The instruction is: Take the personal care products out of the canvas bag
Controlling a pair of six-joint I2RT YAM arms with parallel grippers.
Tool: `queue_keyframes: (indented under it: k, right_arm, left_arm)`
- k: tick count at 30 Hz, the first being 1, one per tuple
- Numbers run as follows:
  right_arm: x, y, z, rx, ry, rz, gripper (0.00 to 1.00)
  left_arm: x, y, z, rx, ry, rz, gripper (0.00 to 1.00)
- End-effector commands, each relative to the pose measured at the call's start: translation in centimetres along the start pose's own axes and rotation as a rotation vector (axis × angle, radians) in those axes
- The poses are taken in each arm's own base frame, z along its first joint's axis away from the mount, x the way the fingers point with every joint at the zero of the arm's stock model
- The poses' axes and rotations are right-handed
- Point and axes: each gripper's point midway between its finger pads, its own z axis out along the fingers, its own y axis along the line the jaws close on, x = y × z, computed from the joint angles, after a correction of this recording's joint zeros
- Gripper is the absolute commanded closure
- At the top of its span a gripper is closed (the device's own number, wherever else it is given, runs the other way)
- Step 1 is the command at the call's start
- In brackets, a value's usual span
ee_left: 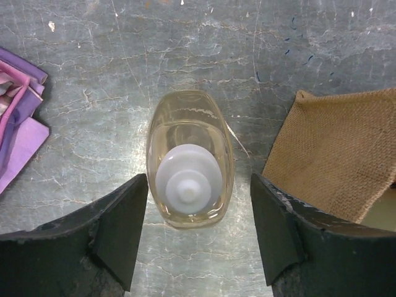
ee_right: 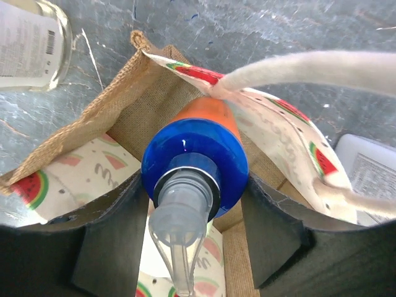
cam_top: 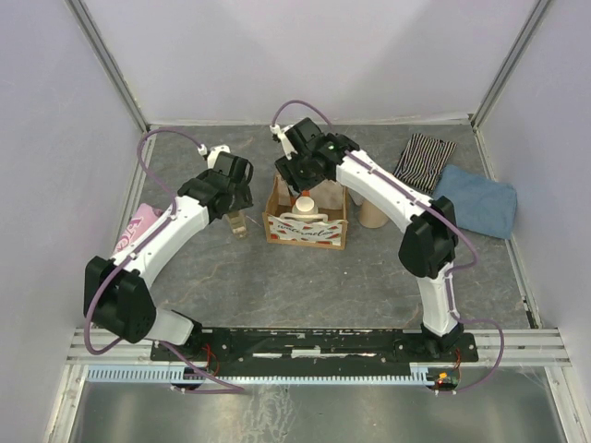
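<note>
R gripper (ee_right: 193, 179) is above the canvas bag's opening, jaws about half-open and closed onto the blue collar (ee_right: 185, 151) of the orange pump bottle (ee_right: 210, 120). Both pads look to be touching it, bottle upright in the bag. L gripper (ee_left: 198, 179) hangs over the yellowish bottle (ee_left: 189, 124) standing on the table (ee_left: 247, 49) just left of the bag. Its jaws are apart w/ a gap each side, holding nothing. A beige bottle (cam_top: 374, 214) stands just right of the bag. Handling, my read: pump bottle is hard smooth plastic, prob light-to-medium, round so may twist or slip. Collar is the best hold since the shoulder gives a ledge; avoid the clear nozzle (ee_right: 179, 247), looks flimsy. Bag is soft and the loop handle (ee_right: 322, 68) crosses overhead, so it could snag or lift w/ the bottle.
</note>
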Motion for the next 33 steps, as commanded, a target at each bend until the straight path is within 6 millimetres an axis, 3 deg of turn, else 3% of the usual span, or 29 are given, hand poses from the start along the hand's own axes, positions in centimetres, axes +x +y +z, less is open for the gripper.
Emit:
queue_keyframes:
  k: [1,9,14,18,21,26,28,33]
  right_arm:
    - [-6.5,-0.7,-8.6,0.012,-0.277,0.047,0.59]
    - [-7.6,-2.1,-14.8,0.044,-0.370,0.086,0.59]
    - [-7.0,-2.7,-19.8,0.061,-0.417,0.095,0.59]
    - [-5.4,-3.4,-23.9,0.092,-0.443,0.104,0.59]
    - [-3.4,-3.9,-25.5,0.112,-0.427,0.106,0.59]
    - [0.8,-4.8,-25.9,0.160,-0.388,0.127,0.59]
    - [3.2,-4.7,-25.0,0.157,-0.362,0.150,0.59]
    - [7.4,-4.9,-22.4,0.167,-0.329,0.195,0.59]
  left_arm:
    - [-2.8,-0.9,-2.1,0.072,-0.105,-0.108,0.24]
    - [-7.0,-1.3,-7.4,0.169,-0.198,-0.165,0.21]
    - [-10.4,-4.0,-11.4,0.316,-0.256,-0.170,0.25]
    - [-11.9,-7.6,-13.2,0.439,-0.247,-0.128,0.27]
    - [-11.0,-10.6,-12.8,0.463,-0.220,-0.068,0.27]
    - [-7.2,-15.2,-10.6,0.495,-0.124,0.036,0.27]
    - [-4.8,-16.7,-9.3,0.487,-0.066,0.094,0.27]
    - [-1.5,-18.2,-7.7,0.465,-0.019,0.157,0.27]
